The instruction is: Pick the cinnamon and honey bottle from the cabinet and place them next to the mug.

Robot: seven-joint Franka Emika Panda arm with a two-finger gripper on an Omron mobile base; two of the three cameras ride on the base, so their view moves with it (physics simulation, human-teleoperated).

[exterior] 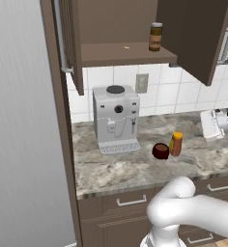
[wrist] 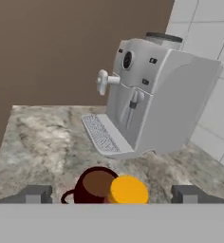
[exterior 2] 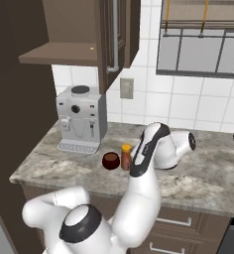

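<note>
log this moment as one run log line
hand: open above honey bottle | honey bottle: on counter beside mug | cinnamon: on cabinet shelf

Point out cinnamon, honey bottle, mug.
cinnamon [exterior: 155, 37]: left base view, jar label.
honey bottle [exterior: 176, 145]: left base view, bottle body.
mug [exterior: 160, 151]: left base view, outer wall.

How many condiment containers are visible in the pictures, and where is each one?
2. The brown cylindrical cinnamon jar stands on the dark wooden cabinet's shelf; the orange tapered honey bottle stands beside the dark red-brown mug.
</note>
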